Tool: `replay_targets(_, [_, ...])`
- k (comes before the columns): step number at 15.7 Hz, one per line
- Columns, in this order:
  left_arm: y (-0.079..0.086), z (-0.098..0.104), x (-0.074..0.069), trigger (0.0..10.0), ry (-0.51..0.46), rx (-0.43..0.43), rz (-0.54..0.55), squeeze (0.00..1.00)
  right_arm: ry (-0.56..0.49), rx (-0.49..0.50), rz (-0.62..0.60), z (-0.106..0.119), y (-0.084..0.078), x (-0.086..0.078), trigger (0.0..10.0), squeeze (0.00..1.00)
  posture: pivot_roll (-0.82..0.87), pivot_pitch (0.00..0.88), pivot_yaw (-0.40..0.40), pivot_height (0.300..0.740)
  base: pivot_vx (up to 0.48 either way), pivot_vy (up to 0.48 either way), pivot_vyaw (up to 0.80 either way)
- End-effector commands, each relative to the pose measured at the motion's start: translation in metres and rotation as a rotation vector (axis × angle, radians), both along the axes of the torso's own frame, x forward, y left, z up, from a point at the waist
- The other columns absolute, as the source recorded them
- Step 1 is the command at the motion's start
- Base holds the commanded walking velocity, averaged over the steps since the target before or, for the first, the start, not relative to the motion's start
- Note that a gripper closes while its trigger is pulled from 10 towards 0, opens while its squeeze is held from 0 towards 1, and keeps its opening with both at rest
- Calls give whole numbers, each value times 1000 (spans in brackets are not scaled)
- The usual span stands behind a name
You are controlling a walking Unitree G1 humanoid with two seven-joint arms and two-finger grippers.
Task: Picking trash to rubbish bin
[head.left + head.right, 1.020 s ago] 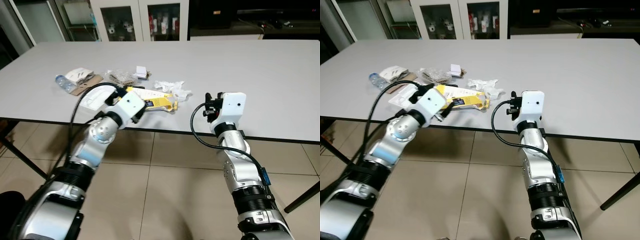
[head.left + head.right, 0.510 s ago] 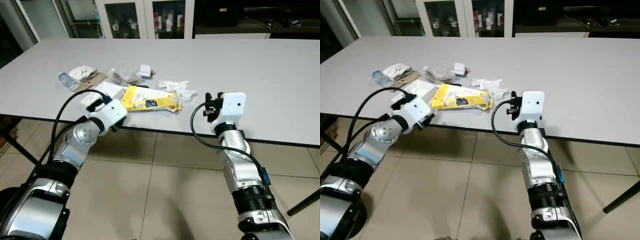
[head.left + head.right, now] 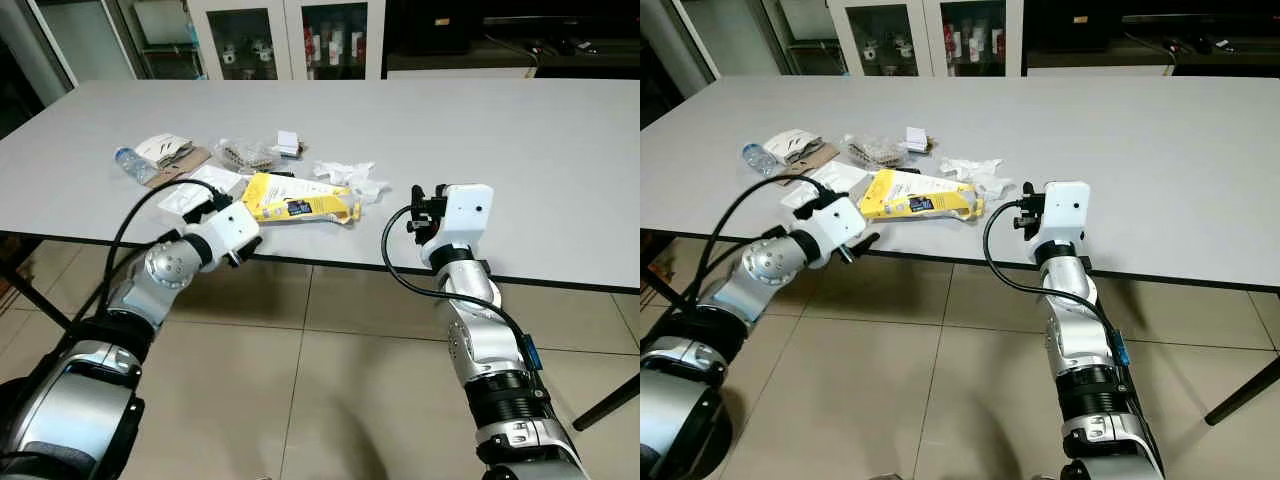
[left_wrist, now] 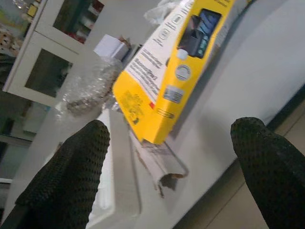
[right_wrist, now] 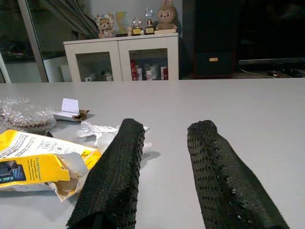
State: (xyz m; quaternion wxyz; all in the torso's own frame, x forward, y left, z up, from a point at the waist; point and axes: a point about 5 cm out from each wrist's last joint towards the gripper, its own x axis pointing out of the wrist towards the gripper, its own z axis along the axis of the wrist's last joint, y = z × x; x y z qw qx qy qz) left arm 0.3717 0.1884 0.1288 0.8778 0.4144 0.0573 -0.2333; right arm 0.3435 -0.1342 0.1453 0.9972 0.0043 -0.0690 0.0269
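Hovering at the table (image 3: 560,150) edge, our left gripper (image 4: 169,171) spreads wide before the yellow box (image 3: 300,198) (nothing held); our right gripper (image 5: 164,176) sits parted, empty.

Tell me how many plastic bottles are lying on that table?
1. A clear plastic bottle with a blue cap lies on its side at the far left of the trash pile on the grey table, beside the brown cardboard piece. Others could be hidden under the litter.
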Motion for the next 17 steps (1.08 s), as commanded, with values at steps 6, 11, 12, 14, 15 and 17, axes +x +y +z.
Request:
replay_targets(6, [-20, 11, 14, 10000, -57, 27, 16, 0, -13, 29, -10, 1, -2, -6, 10000, 0, -31, 22, 106, 740, 0, 0, 0])
replay_targets(11, [-27, 28, 27, 10000, -103, 40, 98, 0, -3, 41, -10, -6, 0, -19, 10000, 0, -67, 54, 101, 740, 0, 0, 0])
replay_targets(12, [-32, 32, 28, 10000, -113, 26, 94, 0, -1, 40, -13, -7, -1, -21, 10000, 0, -71, 57, 103, 740, 0, 0, 0])
replay_targets(14, [-39, 31, 28, 10000, -109, -60, 88, 0, 5, 38, -18, -8, -2, -23, 10000, 0, -74, 57, 107, 740, 0, 0, 0])
replay_targets(15, [-41, 29, 26, 10000, -91, -150, 95, 0, 7, 38, -18, -8, -2, -23, 10000, 0, -73, 57, 109, 740, 0, 0, 0])
replay_targets(17, [-47, 32, 24, 10000, -102, -434, 126, 0, 6, 39, -23, -8, -2, -22, 10000, 0, -71, 50, 111, 740, 0, 0, 0])
